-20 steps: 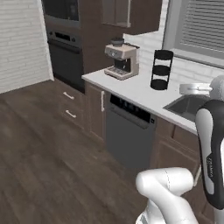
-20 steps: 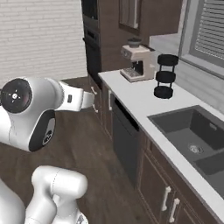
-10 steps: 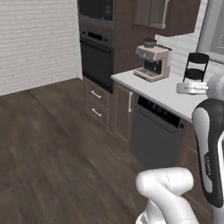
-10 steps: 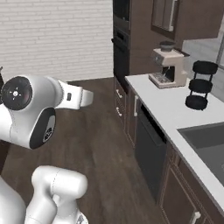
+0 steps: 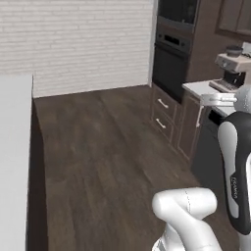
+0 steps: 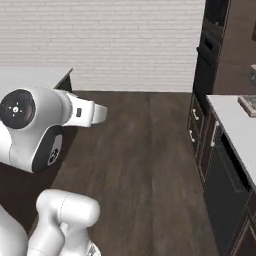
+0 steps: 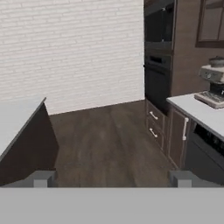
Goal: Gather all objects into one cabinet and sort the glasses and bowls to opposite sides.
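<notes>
The glasses, the bowls and the other objects are out of view. A dark brown wall cabinet (image 7: 212, 22) hangs above the coffee machine at the upper right; none of its handle shows, so I cannot tell if it is the task's cabinet. My gripper (image 7: 111, 179) is open with nothing between its fingertips (image 7: 42, 178), and it looks across the wooden floor toward the brick wall. In the left base view the hand (image 5: 218, 99) is held high beside the counter.
A black built-in oven stack (image 5: 172, 54) stands by low drawers (image 5: 164, 115). A coffee machine (image 5: 231, 68) sits on the white counter (image 6: 235, 125) over a dark dishwasher (image 6: 224, 186). A grey-topped island (image 5: 14, 147) lies left. Open wooden floor (image 6: 140, 150) runs between.
The whole picture has swung left, so the cameras have moved with the base: the coffee machine and counter slid to the right edge, and the sink and black rack left the views. The gripper stays open.
</notes>
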Robot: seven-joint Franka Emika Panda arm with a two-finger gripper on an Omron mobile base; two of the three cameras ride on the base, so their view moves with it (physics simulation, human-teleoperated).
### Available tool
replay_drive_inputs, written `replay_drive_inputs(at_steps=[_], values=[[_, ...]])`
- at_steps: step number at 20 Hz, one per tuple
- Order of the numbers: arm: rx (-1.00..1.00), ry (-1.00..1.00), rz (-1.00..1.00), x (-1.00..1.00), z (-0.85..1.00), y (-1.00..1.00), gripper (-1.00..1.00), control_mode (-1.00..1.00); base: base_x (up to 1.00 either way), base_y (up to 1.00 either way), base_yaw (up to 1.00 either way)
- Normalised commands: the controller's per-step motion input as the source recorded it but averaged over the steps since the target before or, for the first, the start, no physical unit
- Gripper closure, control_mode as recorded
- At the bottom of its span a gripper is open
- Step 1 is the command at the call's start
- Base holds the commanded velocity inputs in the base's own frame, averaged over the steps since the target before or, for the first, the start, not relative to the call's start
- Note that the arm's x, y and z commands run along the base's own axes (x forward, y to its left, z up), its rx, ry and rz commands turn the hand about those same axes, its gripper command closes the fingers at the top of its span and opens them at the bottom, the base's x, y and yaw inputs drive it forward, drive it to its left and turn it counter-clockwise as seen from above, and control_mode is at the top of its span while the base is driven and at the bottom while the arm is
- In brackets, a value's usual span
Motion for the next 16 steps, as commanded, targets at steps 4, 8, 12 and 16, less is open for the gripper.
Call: replay_drive_inputs(at_steps=[4,8,12,16], values=[[0.00,0.00,0.00,0.00,0.00,0.00,-1.00,1.00,-0.06,0.35,0.61],[0.00,0.00,0.00,0.00,0.00,0.00,-1.00,1.00,-0.36,0.67,0.64],[0.00,0.00,0.00,0.00,0.00,0.00,-1.00,1.00,-0.45,0.87,0.64],[0.00,0.00,0.00,0.00,0.00,0.00,-1.00,1.00,-0.46,0.98,0.61]])
